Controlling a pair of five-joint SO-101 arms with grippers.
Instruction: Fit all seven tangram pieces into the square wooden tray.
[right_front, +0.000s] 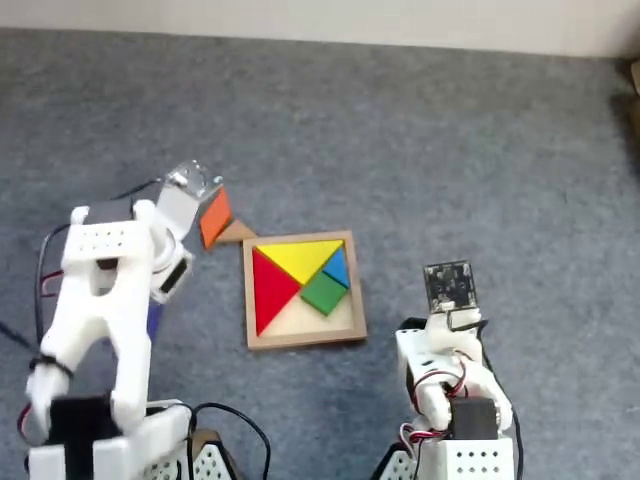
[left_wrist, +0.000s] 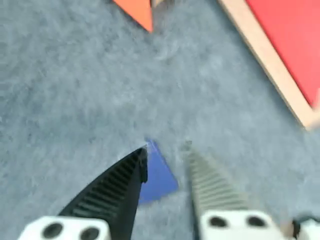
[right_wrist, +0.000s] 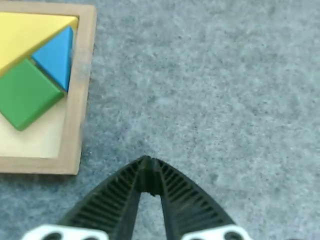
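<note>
wooden tray (right_front: 305, 338) holds four coloured pieces (right_front: 300, 262); orange piece (right_front: 214, 217) and dark blue piece (left_wrist: 159, 175) lie outside.

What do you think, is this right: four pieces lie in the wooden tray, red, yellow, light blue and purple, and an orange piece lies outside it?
Not quite. The fourth piece in the wooden tray is a green square, not purple; the right wrist view shows it beside the light blue triangle. The red piece, yellow piece and orange piece are as you say.
</note>
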